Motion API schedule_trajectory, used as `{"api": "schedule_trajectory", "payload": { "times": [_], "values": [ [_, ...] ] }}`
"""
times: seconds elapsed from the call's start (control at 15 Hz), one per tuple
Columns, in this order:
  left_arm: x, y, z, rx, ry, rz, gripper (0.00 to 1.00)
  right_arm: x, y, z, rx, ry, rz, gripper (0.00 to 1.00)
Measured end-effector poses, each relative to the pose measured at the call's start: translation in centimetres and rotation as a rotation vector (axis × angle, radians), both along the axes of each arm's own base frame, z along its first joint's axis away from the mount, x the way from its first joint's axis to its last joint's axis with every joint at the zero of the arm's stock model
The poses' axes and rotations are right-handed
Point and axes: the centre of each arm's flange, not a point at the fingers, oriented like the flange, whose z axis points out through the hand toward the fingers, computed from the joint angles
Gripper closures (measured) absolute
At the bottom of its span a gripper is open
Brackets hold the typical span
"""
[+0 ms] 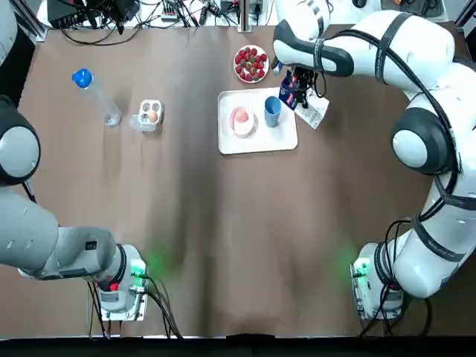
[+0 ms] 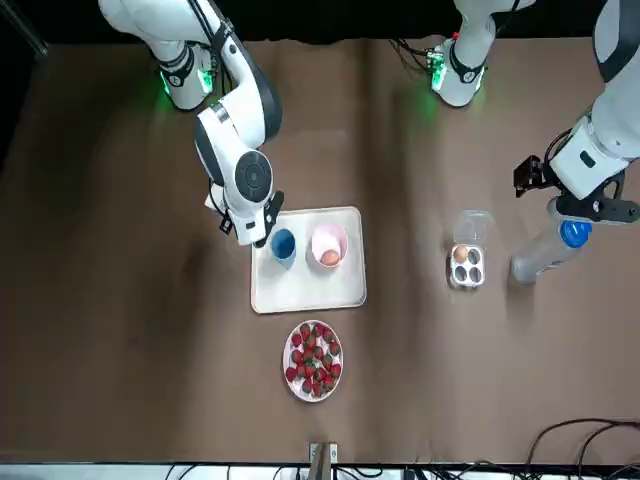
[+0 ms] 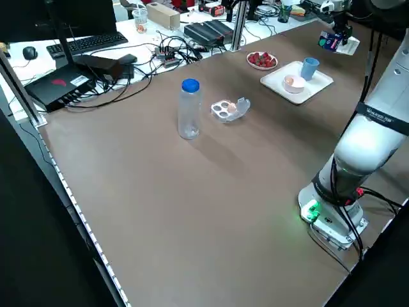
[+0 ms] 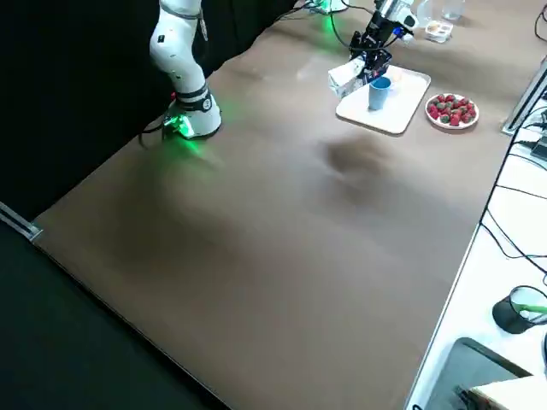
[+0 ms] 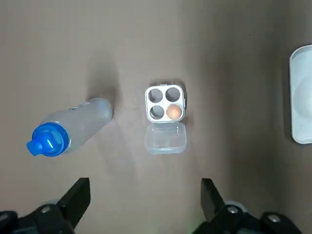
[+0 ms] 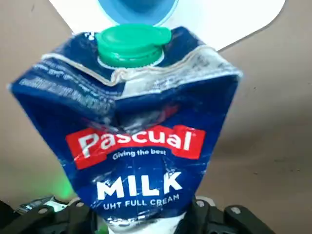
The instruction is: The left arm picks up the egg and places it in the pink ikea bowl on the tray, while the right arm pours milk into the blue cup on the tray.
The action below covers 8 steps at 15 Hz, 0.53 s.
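A blue milk carton (image 6: 141, 141) with a green cap (image 6: 132, 45) is held by my right gripper (image 1: 296, 88), which is shut on it. The carton leans toward the blue cup (image 1: 273, 110) at the right edge of the white tray (image 1: 256, 141). Beside the cup, the pink bowl (image 1: 242, 123) holds an egg (image 2: 329, 257). A second egg (image 5: 174, 112) sits in the open clear egg carton (image 1: 151, 115) to the left. High above the carton and bottle, my left gripper (image 5: 144, 202) hangs open and holds nothing.
A clear water bottle with a blue cap (image 1: 95, 95) stands left of the egg carton. A plate of strawberries (image 1: 251, 63) sits just behind the tray. Cables and electronics (image 3: 96, 64) line the far table edge.
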Motion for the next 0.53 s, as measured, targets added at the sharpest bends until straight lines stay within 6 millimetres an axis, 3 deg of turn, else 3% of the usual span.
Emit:
{"api": "schedule_trajectory", "payload": {
  "times": [0.53],
  "values": [
    [0.0, -0.1, 0.0, 0.000, 0.001, -0.002, 0.00, 1.4, -1.4, 0.9, 0.016, -0.005, -0.001, 0.39]
  ]
}}
